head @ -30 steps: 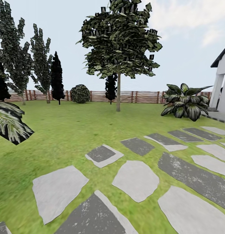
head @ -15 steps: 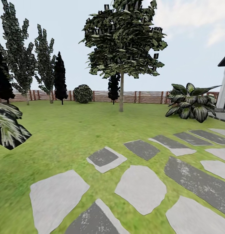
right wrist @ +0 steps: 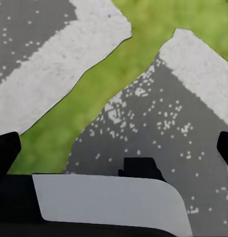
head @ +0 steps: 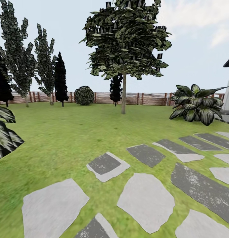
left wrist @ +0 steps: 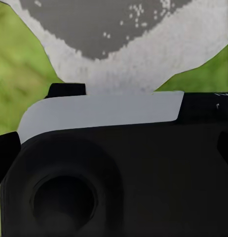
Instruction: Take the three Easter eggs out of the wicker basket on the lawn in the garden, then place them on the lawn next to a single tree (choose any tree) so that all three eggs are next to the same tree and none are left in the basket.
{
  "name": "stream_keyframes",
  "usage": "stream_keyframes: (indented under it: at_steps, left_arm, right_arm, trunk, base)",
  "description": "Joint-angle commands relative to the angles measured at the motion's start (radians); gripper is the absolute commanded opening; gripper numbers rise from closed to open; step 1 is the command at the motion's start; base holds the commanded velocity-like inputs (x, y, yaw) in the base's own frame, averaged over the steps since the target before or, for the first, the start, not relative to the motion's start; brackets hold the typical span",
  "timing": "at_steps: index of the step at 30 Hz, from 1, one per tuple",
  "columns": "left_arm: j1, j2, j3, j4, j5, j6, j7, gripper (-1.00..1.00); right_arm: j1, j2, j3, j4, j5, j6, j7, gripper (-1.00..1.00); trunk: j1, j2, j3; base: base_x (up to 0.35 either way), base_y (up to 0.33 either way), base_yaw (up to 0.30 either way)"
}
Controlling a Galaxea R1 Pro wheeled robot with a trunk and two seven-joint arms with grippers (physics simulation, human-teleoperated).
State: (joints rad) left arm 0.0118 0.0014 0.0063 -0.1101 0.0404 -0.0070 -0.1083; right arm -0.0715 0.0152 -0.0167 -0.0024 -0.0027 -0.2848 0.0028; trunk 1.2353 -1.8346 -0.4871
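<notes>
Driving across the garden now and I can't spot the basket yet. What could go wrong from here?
1. The stepping stones lie underfoot with grass gaps between them; the wheeled base may jolt crossing their edges.
2. Dark foliage pokes in close at the left; swinging that way could brush it.
3. The slim-trunked tree stands ahead on the lawn, but the basket isn't located, so heading on could waste travel.
</notes>
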Motion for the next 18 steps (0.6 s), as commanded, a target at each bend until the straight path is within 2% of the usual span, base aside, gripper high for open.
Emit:
stream_keyframes:
  at_steps: [1,18]
  left_arm:
    - [0.000,0.000,0.001,-0.001,0.004,-0.001,-0.003,1.00]
    - [0.000,0.000,0.001,-0.001,0.004,-0.001,-0.004,1.00]
  right_arm:
    - [-0.001,0.000,-0.002,0.001,0.000,-0.003,0.000,1.00]
    - [-0.001,0.000,-0.002,0.001,0.000,-0.004,0.000,1.00]
  trunk:
    - [0.001,0.000,-0.001]
    - [0.001,0.000,-0.001]
  base:
    - [0.318,0.000,0.000]
    - [0.315,0.000,0.000]
